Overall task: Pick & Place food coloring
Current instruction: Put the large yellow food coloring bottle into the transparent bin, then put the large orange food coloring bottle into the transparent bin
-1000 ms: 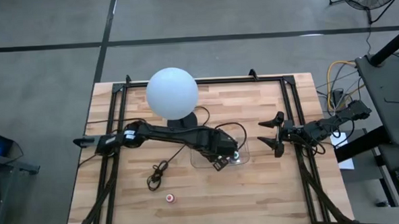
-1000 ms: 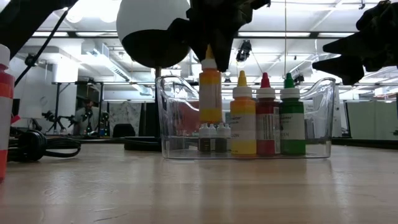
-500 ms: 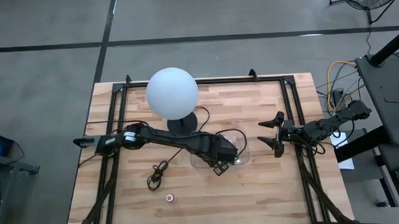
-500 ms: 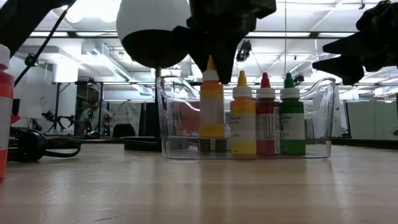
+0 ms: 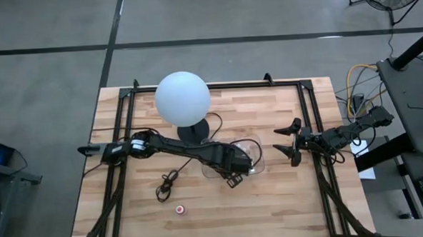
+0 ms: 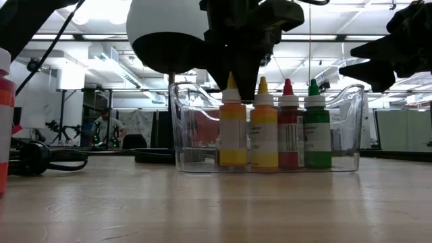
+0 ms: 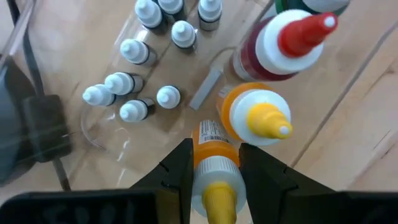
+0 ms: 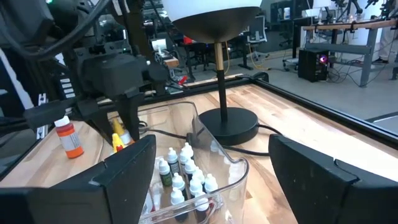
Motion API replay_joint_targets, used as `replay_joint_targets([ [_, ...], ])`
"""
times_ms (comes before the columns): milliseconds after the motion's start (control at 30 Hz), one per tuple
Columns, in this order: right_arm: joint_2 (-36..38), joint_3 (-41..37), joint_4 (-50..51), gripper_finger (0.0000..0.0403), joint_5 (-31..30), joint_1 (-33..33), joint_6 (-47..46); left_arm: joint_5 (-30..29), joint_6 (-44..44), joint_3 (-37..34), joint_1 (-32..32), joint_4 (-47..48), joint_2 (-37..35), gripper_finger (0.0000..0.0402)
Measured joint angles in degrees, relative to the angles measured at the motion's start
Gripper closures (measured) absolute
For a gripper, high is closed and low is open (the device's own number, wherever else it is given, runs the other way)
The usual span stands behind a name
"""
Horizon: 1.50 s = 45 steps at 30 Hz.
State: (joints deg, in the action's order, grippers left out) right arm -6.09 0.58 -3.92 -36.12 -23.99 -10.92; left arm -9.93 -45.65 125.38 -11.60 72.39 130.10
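A clear plastic tray stands mid-table. In it are yellow, red and green food coloring bottles and several tiny white-capped dropper bottles. My left gripper reaches down into the tray, shut on an orange-yellow bottle beside the yellow one. My right gripper waits open and level at the table's right side, touching nothing. One orange-red bottle stands alone on the near left of the table. My left gripper pinches the orange-yellow bottle between its two fingers at the top, by the pale collar under the yellow nozzle. The fingers come from above, pointing steeply down. The bottle stands upright inside the tray, its base level with its neighbours' bases; whether it rests on the tray floor I cannot tell.
A white globe lamp on a black base stands just behind the tray. A black cable lies coiled on the near left. Bare wood lies along the near edge.
My left gripper has gone down into the tray with the orange-yellow bottle, still shut on it. The bottle, which hung above the tiny dropper bottles, now stands upright beside the yellow bottle at the same height.
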Motion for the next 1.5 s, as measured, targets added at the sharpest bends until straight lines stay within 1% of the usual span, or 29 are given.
replay_joint_targets([
  [167, 0.0, 0.0, 0.0, 0.0106, 0.0, 0.0, 0.0, 0.0, 0.0, 0.0, 0.0, 0.0, 0.0, 0.0303],
  [567, 0.0, 0.0, 0.0, 0.0094, 0.0, 0.0, 0.0, 0.0, 0.7, 0.0, 0.0, 0.0, 0.0, 0.0243],
  [700, 0.0, 0.0, 0.0, 0.0097, 0.0, 0.1, 0.0, 0.4, 0.8, 0.0, 0.0, 0.4, -0.9, 0.021],
  [967, 0.0, 0.0, 0.0, 0.0106, 0.0, 0.1, 0.0, -0.1, 1.4, 0.0, -0.8, 2.9, -3.8, 0.013],
  [1167, 0.0, 0.0, 0.0, 0.0101, 0.0, 0.0, 0.0, 1.2, 2.6, 0.0, -1.9, 4.7, -5.0, 0.0078],
  [1267, 0.0, 0.0, 0.0, 0.0097, 0.0, 0.0, 0.0, 1.6, 3.8, 0.0, -2.9, 5.4, -6.1, 0.0068],
  [1500, 0.0, 0.0, 0.0, 0.0092, 0.0, 0.0, 0.0, 1.8, 7.1, 0.0, -6.0, 7.5, -9.4, 0.0067],
])
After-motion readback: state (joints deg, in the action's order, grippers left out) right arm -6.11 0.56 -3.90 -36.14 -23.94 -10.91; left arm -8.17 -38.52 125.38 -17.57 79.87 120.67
